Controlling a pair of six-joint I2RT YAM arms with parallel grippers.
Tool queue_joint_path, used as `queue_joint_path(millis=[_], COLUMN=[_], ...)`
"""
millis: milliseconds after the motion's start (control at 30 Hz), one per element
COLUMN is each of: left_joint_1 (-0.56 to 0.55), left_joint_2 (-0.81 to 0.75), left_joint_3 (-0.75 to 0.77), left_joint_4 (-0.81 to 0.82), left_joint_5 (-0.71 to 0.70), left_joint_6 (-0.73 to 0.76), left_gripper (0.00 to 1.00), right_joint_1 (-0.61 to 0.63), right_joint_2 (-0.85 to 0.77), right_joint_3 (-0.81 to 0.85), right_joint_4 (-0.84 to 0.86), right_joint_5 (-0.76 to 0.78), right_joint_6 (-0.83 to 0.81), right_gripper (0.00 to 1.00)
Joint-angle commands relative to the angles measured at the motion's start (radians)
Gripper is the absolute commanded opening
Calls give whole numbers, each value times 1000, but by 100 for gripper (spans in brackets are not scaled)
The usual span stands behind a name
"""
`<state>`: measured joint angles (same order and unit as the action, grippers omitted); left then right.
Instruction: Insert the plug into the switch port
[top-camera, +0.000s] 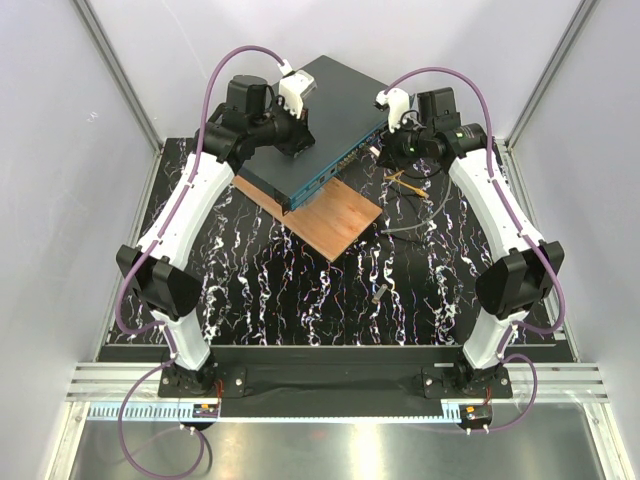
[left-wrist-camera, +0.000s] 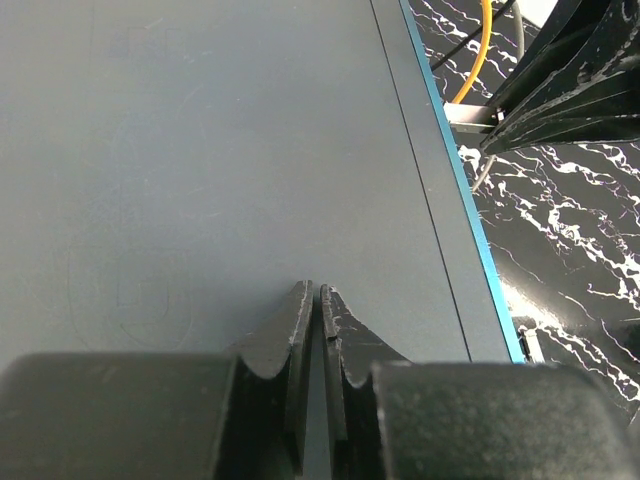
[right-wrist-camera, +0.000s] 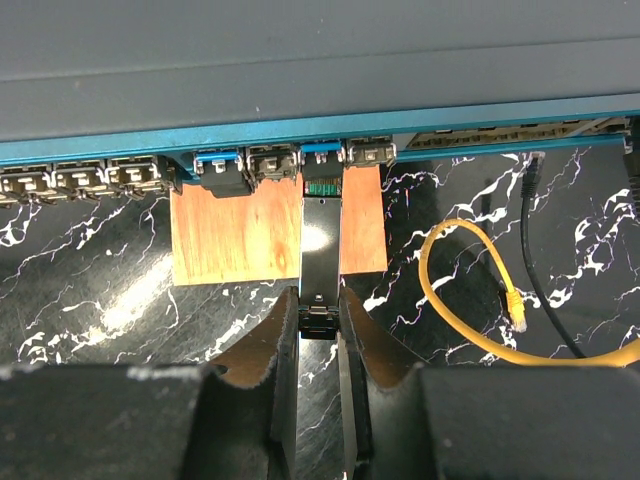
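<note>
In the top view the switch (top-camera: 322, 115) lies at the upper centre of the frame, turned at an angle, its lower part on a brown wooden board (top-camera: 338, 225) that rests on the black, white-veined tabletop (top-camera: 300, 300); the left gripper (left-wrist-camera: 312, 292) sits over the switch's dark grey top, in the lower middle of the left wrist view, its two fingers drawn together with only a thin slit between them and nothing held; the teal edge of the switch runs down the right of that view. In the right wrist view the teal front face with its row of sockets crosses the upper part of the frame; the right gripper (right-wrist-camera: 320, 302) rises from the bottom centre, its fingers clamped on the rear end of the plug (right-wrist-camera: 320, 245), a narrow dark, shiny piece standing straight up the middle of the frame over the board; the plug's green-edged front end is right at the mouth of a blue-tabbed socket, though I cannot tell whether it has entered; another dark module (right-wrist-camera: 222, 176) with a blue tab sits in a socket just to the left; a looped yellow cable (right-wrist-camera: 450, 300) and a thin black cable (right-wrist-camera: 540, 270) lie on the tabletop at the right of the frame.
</note>
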<state>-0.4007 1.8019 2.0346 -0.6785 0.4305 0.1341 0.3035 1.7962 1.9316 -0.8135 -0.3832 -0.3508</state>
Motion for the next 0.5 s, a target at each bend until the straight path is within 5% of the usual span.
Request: queue_joint_path(millis=[0, 467], left_joint_1=[7, 10], left_joint_2=[-9, -4], left_joint_3=[-11, -11], left_joint_4=[30, 34], left_joint_5=[11, 24], left_joint_6=[-5, -13], left_gripper=[12, 12], right_joint_1=[14, 17], right_joint_2=[-3, 8], right_joint_3=[47, 70], right_joint_4=[13, 17], right_joint_5=[3, -6], right_joint_6=[3, 3], right_gripper=[0, 0])
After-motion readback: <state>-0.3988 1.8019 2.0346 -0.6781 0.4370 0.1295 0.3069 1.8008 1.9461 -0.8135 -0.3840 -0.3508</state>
